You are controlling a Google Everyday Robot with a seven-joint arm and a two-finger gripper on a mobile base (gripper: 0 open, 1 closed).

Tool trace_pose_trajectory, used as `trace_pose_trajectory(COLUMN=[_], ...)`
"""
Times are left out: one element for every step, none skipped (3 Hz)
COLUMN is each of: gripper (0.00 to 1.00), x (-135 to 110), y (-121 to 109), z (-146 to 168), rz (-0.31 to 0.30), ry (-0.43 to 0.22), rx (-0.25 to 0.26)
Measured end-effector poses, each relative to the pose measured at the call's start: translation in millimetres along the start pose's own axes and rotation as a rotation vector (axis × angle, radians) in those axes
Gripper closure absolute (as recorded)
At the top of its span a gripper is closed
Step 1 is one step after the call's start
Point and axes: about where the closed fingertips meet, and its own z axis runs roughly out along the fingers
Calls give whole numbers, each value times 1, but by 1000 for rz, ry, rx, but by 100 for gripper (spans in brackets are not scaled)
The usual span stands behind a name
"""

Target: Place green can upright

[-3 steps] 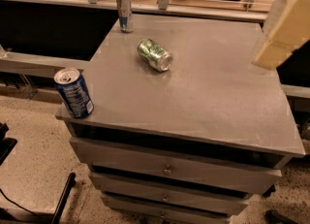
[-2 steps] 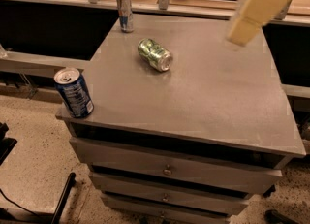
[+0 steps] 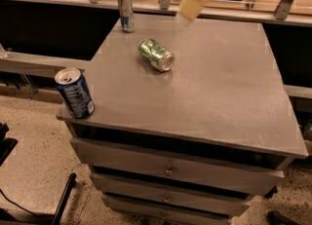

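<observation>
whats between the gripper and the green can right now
Nothing. In the camera view, only bare cabinet top lies between the gripper, hanging over the back of the surface, and the green can lying on its side.

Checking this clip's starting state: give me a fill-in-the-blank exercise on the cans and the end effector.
The green can lies on its ____ on the cabinet top.
The slim silver can and the dark blue can both stand ____.
The end effector hangs above the top's far edge, touching ____ of the cans.
Missing: side; upright; none.
</observation>
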Motion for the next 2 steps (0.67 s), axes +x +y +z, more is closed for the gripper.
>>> trace_pose_trajectory(gripper=[0,0], x=[-28,-47], y=[-8,-7], z=[47,89], rz=[97,183], ry=[0,43], rx=[-14,-5])
